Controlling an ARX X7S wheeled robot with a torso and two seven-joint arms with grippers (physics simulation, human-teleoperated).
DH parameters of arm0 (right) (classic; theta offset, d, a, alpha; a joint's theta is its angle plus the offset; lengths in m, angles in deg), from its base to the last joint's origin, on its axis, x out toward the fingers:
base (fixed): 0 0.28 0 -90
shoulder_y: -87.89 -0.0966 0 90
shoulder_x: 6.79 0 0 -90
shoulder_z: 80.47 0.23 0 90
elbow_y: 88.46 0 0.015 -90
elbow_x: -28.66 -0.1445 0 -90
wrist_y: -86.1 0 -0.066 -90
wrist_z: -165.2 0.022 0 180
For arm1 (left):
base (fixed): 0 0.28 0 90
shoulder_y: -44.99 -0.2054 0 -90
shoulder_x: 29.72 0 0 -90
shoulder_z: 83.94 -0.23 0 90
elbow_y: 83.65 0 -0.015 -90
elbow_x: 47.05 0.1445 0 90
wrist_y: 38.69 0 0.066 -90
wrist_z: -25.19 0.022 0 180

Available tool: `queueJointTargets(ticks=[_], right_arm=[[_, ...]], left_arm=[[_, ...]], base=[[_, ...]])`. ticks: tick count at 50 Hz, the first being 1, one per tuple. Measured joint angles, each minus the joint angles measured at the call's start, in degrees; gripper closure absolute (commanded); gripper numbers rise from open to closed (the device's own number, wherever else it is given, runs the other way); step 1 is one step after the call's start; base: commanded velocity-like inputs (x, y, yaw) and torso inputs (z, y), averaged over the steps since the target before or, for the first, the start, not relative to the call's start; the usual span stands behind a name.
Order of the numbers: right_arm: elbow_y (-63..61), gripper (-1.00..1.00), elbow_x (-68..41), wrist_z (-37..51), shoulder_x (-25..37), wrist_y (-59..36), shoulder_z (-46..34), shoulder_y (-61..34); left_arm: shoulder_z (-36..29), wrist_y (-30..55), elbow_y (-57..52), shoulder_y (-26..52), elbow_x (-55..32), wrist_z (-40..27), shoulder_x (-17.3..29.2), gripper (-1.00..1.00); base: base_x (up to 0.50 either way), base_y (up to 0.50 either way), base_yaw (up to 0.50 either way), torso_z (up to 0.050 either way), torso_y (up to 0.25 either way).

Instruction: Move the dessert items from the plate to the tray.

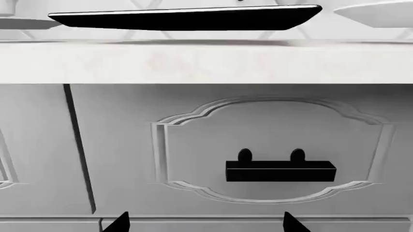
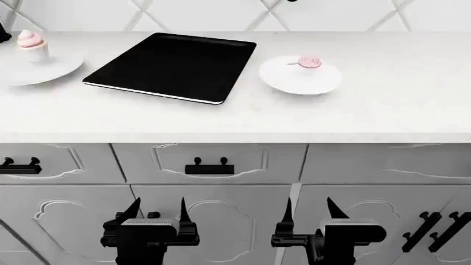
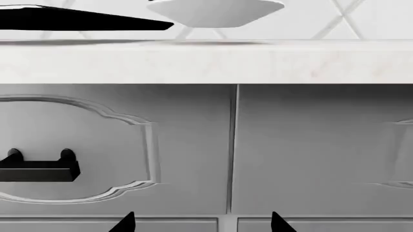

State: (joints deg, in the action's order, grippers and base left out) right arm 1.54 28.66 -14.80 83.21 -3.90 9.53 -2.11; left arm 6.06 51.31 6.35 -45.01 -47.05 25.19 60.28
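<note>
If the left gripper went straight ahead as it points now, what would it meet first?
Most likely the drawer front below the countertop, near its black handle. The left gripper is open and empty; depth is unclear.

Large black rectangular tray (image 2: 173, 65): glossy, smooth, bright sheen on rim. Pale stone-like countertop (image 2: 383, 110): matt, faintly mottled. Round white plates (image 2: 300, 77): smooth, ceramic-looking, soft shine. Grey panelled cabinet fronts (image 2: 220, 218): matt painted finish. Black bar drawer handle (image 1: 280, 170): dull, metal-like.
</note>
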Motion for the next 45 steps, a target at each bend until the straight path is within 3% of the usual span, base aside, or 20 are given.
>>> queueJointTargets(ticks=[11,45], right_arm=[[0.15,-1.0,-1.09,1.2,1.27,0.39,-1.78,-0.06],[0.27,-1.0,-3.98,4.54,4.61,1.27,-5.93,-0.18]], left_arm=[[-1.39,-0.01,-0.06,0.06,-1.31,-1.45,1.21,-1.0],[-5.79,-0.56,-0.59,-0.06,-3.35,-5.61,4.6,-1.0]], base=[[0.0,0.0,0.0,0.0,0.0],[0.0,0.0,0.0,0.05,0.0]])
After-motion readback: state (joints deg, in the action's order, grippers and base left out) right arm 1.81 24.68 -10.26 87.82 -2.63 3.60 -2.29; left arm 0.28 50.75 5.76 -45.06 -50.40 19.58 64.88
